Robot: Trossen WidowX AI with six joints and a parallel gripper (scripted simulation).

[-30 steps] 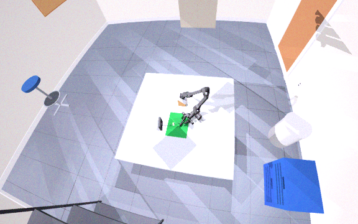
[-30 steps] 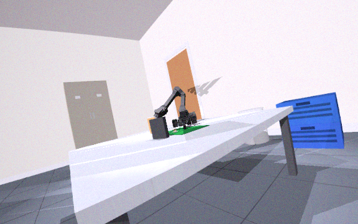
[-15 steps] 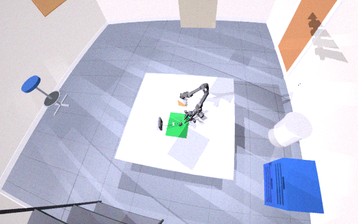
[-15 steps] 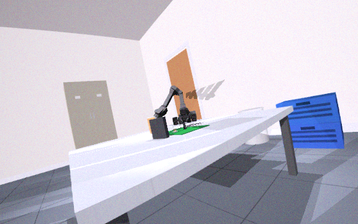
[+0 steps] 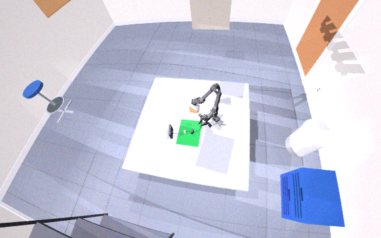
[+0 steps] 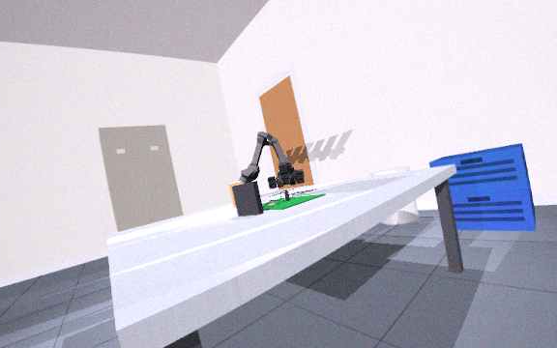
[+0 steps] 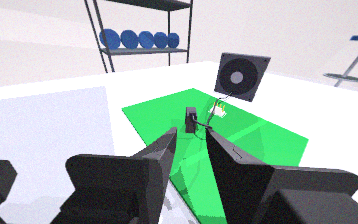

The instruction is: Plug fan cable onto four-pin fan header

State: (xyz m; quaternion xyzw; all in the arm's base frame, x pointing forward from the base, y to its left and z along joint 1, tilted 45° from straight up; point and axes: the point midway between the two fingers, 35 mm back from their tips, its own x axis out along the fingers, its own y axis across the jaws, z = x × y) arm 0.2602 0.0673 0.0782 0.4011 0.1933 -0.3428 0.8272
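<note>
The green board (image 5: 187, 141) (image 6: 303, 199) (image 7: 280, 140) lies on the table. The fan's dark plug (image 5: 192, 131) (image 6: 287, 195) (image 7: 191, 120) stands upright over the board, apart from the four-pin header (image 5: 184, 131) (image 7: 218, 111), which is white with bare yellow pins. Whether the plug's foot touches the board is too small to tell. The fan (image 5: 170, 131) (image 6: 248, 199) (image 7: 236, 77) stands past the board's edge; its thin cable runs past the header to the plug. My gripper (image 5: 202, 123) (image 6: 286, 184) (image 7: 191, 131) is slightly open and empty, above the board's near edge, with the plug beyond its fingertips.
An orange object (image 5: 193, 110) (image 6: 232, 195) stands near the arm's base. The cable passes close to the right fingertip in the wrist view. The white table (image 5: 157, 155) (image 6: 187, 261) bears pale grey patches. A shelf with blue discs (image 7: 145, 50) is in the background.
</note>
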